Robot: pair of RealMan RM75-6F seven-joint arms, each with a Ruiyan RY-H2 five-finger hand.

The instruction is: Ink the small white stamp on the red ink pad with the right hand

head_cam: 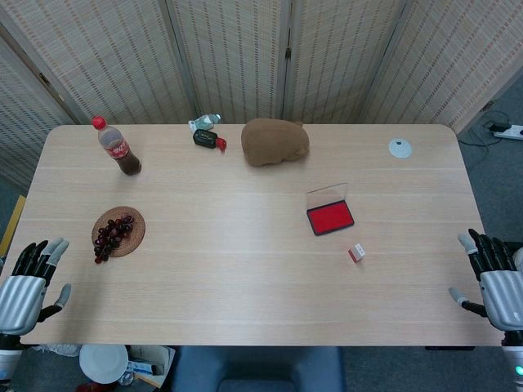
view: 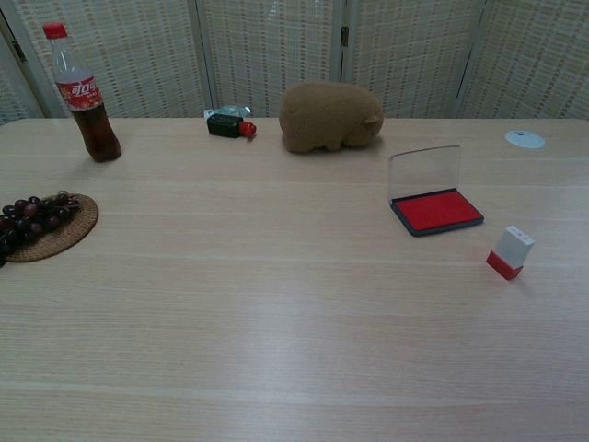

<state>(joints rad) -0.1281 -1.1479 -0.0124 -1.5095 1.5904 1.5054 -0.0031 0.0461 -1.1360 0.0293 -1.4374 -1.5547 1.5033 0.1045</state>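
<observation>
The small white stamp (head_cam: 356, 253) (view: 511, 252) with a red base stands on the table, right of centre. Just beyond it lies the red ink pad (head_cam: 330, 217) (view: 436, 211), its clear lid tipped up behind it. My right hand (head_cam: 493, 280) hangs at the table's right front edge, fingers spread and holding nothing, well to the right of the stamp. At the left front edge my left hand (head_cam: 29, 280) is likewise spread and holds nothing. Neither hand shows in the chest view.
A cola bottle (head_cam: 118, 147) stands at the back left. A wicker mat with dark grapes (head_cam: 117, 231) lies at the left. A brown plush animal (head_cam: 275, 141), a small black and red object (head_cam: 207, 140) and a white disc (head_cam: 400, 148) sit along the back.
</observation>
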